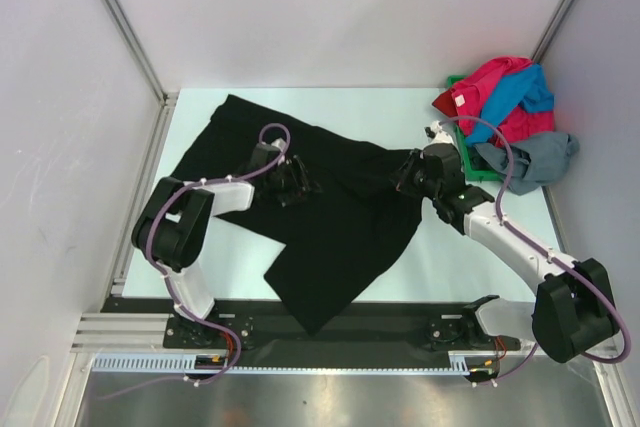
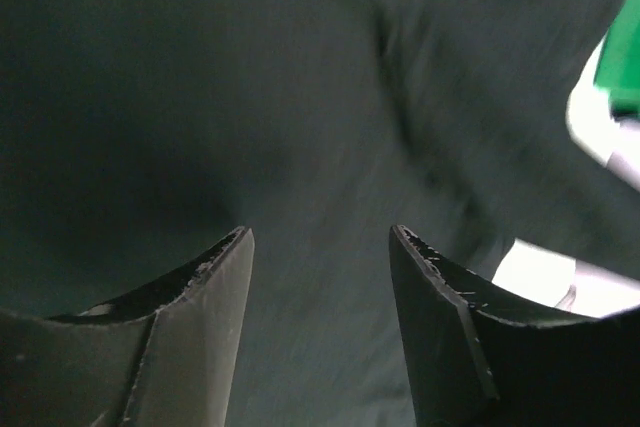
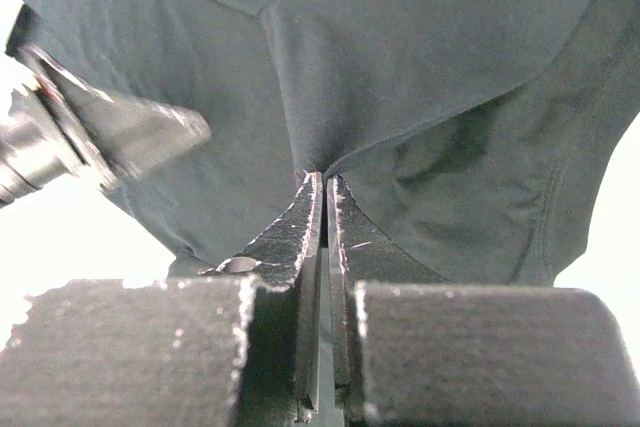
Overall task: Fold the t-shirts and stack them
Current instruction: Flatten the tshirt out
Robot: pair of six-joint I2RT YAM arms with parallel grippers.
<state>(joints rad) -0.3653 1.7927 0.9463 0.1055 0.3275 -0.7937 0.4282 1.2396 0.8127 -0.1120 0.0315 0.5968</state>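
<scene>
A black t-shirt (image 1: 340, 237) lies spread and rumpled across the middle of the table. My left gripper (image 1: 300, 187) hovers open just over its left half; the left wrist view shows mostly dark cloth (image 2: 300, 97) past the parted fingers (image 2: 225, 277), with nothing between them. My right gripper (image 1: 408, 175) is at the shirt's right edge, shut on a pinched fold of the black cloth (image 3: 420, 47), which puckers at the fingertips (image 3: 312, 209). At the back right lies a pile with a red-pink t-shirt (image 1: 490, 85), a bright blue one (image 1: 522, 97) and a grey one (image 1: 535, 157).
The pile rests on a green tray (image 1: 482, 175) against the right wall. White walls with metal posts enclose the table on three sides. The arm bases sit on a black rail (image 1: 400, 332) at the near edge. The left gripper (image 3: 100, 132) shows blurred in the right wrist view.
</scene>
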